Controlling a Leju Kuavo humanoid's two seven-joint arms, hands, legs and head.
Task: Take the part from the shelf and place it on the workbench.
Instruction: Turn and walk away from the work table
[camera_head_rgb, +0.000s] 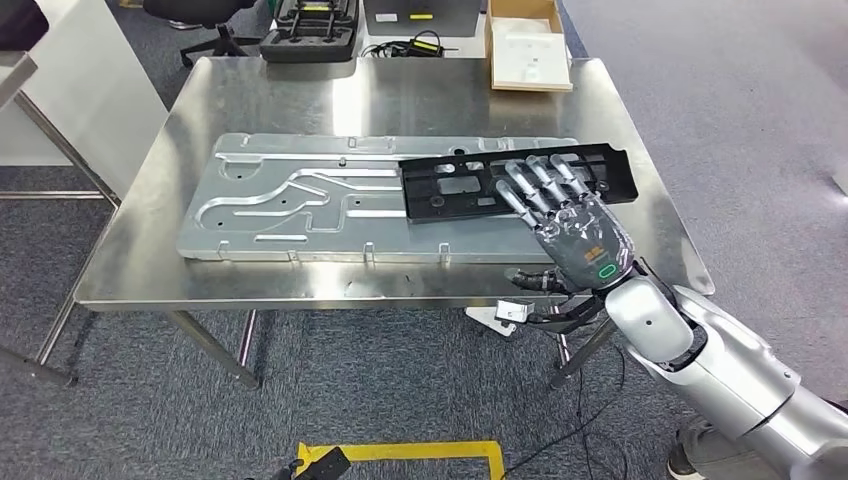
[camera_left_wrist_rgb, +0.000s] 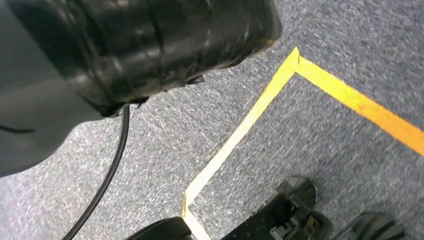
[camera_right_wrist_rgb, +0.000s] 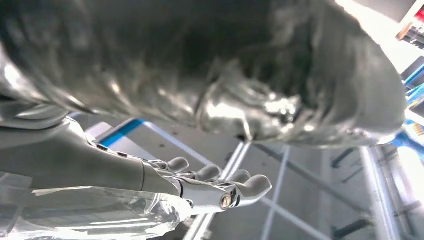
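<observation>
- Just under the right hand (camera_head_rgb: 570, 225), whose fingers (camera_head_rgb: 530, 185) lie stretched flat and apart and grip nothing, sits the black part (camera_head_rgb: 470, 185); the fingertips overlap its right half, though actual contact cannot be judged.
- Beneath the part and stretching away to the hand's left lies a big stamped metal panel (camera_head_rgb: 290, 200), and the part rests flat across that panel's right end.
- Both sit on the steel worktop (camera_head_rgb: 400, 95), so the delivery looks done; what seems left is drawing the hand clear.
- Beyond the hand, past the worktop's far edge, are a cardboard box (camera_head_rgb: 525, 45) and a black case (camera_head_rgb: 310, 28).
- Whether the left hand is wide or closed cannot be told.
</observation>
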